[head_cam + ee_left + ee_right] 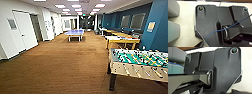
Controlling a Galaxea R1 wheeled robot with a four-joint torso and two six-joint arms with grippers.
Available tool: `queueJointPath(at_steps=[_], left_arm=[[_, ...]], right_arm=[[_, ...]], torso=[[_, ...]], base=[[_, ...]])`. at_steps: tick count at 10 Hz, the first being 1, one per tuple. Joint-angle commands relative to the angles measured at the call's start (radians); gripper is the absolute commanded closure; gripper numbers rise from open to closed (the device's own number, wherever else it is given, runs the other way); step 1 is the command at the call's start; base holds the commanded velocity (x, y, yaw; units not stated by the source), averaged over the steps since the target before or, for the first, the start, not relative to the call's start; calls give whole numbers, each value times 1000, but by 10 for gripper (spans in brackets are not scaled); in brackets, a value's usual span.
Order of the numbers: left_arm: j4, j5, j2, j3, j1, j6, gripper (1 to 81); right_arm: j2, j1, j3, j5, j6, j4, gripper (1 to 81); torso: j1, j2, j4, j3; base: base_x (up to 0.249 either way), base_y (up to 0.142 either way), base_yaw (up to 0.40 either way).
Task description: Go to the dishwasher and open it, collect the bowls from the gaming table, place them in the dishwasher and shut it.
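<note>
From the head camera I observed a long room with brown carpet [62,65] and rows of lit ceiling panels [60,6]. At near right stood a table-football table with a green pitch, rods and pale wooden sides [138,63], on dark legs. Beyond it, along the blue right-hand wall [160,27], I noted the gaming table with a white top and yellow-tan sides [121,40]; I could not tell whether any bowls lay on it. Further yellow-wood desks [117,33] continued behind it toward the far end. At the far centre stood a blue table-tennis table on white legs [75,33]. On the left, a white wall carried a wide white door [25,30] with a dark opening just beyond it.

The left wrist camera showed the robot's dark plate with a thin blue cable [218,31] crossing it, over a pale surface. The right wrist camera showed the same kind of plate and jointed bar. For both the left and the right pincer, I could not tell how far open it was, nor whether it had hold of anything.
</note>
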Motion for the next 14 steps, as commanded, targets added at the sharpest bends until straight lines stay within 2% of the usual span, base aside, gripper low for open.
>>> queueJointPath(at_steps=[1, 8, 14], left_arm=[[-10, 49, -6, -3, -49, -7, 10], [-8, 47, -6, -3, -49, -8, 10], [-10, 46, -7, -3, -49, -8, 10]], right_arm=[[-9, 52, 3, -54, -3, -7, 10], [-4, 49, 3, -54, -3, -7, 10], [-3, 43, 0, -51, -3, -7, 10]], torso=[[0, 0, 0, 0], [0, 0, 0, 0], [-3, -1, 0, 0]], base=[[0, 0, 0], [0, 0, 0], [118, 0, 0]])
